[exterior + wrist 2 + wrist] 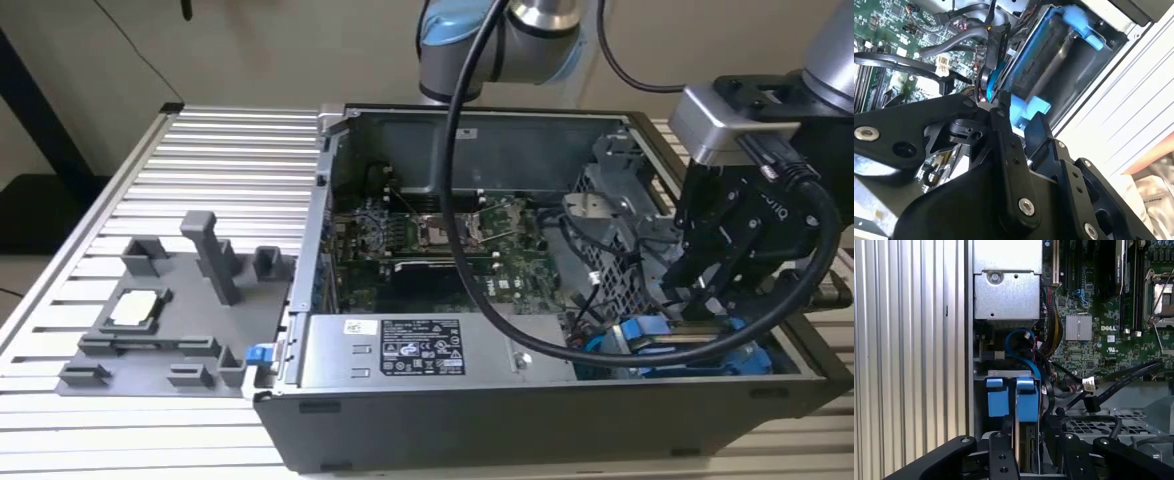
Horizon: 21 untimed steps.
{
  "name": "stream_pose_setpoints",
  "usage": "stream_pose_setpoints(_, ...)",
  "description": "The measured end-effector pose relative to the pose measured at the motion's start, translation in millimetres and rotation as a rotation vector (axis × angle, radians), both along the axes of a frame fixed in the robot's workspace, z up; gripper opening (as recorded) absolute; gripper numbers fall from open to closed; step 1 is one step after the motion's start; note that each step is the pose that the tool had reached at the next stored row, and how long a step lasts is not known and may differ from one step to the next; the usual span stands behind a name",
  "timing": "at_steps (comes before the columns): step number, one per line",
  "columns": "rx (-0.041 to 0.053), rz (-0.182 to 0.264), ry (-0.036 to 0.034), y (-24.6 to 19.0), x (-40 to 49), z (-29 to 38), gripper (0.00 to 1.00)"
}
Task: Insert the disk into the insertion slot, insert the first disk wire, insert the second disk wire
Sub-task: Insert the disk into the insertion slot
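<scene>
- Exterior view: the gripper (707, 318) is down in the corner of the open computer case (534, 425), which sits on the slatted worktop (227, 150). The disk (654, 338) is the bright blue bit right at the fingertips. Looks to me like the disk-seating step. I'd keep the disk square to its bay and push straight along the rails with no twisting. The grey parts tray (147, 330) is well away from the fingers, outside the case.
- Second wrist view: the advice here is a gentle, even squeeze, since the blue carrier is only plastic. The fingers (1011, 150) sit either side of the disk's (1026, 107) blue tab and both seem to touch it. I'd call them clamped on the disk, with just the frame's thickness between them. A bundle of black cables (954, 42) lies just beyond the fingertips, over the motherboard (889, 30).
- First wrist view: the disk (1026, 405) is edge-on between the fingers (1001, 455). Its blue tabs are just past the fingertips and right up against the grey rim of the insertion slot (1004, 373). It's at least partly in the slot, but I can't tell how deep. A loose black connector (1094, 403) hangs near the fingers on the motherboard side, so I'd watch that nothing gets pinched between the carrier and the cage.
</scene>
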<state>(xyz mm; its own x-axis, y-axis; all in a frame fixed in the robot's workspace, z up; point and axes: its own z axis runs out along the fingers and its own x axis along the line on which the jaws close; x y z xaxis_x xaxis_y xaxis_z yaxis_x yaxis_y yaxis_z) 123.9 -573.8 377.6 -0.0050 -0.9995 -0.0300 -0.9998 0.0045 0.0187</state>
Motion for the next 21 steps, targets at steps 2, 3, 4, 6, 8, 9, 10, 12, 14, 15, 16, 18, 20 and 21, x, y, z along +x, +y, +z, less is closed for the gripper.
stream_pose_setpoints(2,0.0001,0.0,0.0,0.0,0.0,0.5,0.4)
stream_pose_setpoints(3,-0.0005,0.0,0.0,0.0,0.0,2.5,0.4)
stream_pose_setpoints(4,-0.0015,0.0,0.0,-0.1,-0.1,5.4,0.4)
stream_pose_setpoints(6,-0.0036,0.0,0.0,0.1,-0.1,12.6,0.4)
stream_pose_setpoints(8,-0.0034,0.0,-0.0007,1.2,-0.3,16.3,0.4)
stream_pose_setpoints(9,-0.0029,0.0,-0.0043,1.6,-0.7,16.4,0.4)
stream_pose_setpoints(10,-0.001,0.001,-0.0126,2.0,-1.1,16.4,0.4)
stream_pose_setpoints(12,0.0081,0.001,-0.0367,2.8,-1.5,16.6,0.4)
stream_pose_setpoints(14,0.019,0.002,-0.0632,3.6,-1.9,16.5,0.4)
stream_pose_setpoints(15,0.0244,0.002,-0.0763,4.0,-2.1,16.5,0.4)
stream_pose_setpoints(16,0.0295,0.002,-0.0882,4.6,-2.1,16.6,0.4)
stream_pose_setpoints(18,0.0425,0.003,-0.1095,5.9,-2.2,16.5,0.4)
stream_pose_setpoints(20,0.0549,0.004,-0.1306,7.3,-2.2,16.5,0.4)
stream_pose_setpoints(21,0.0605,0.004,-0.1421,7.9,-2.2,16.5,0.4)
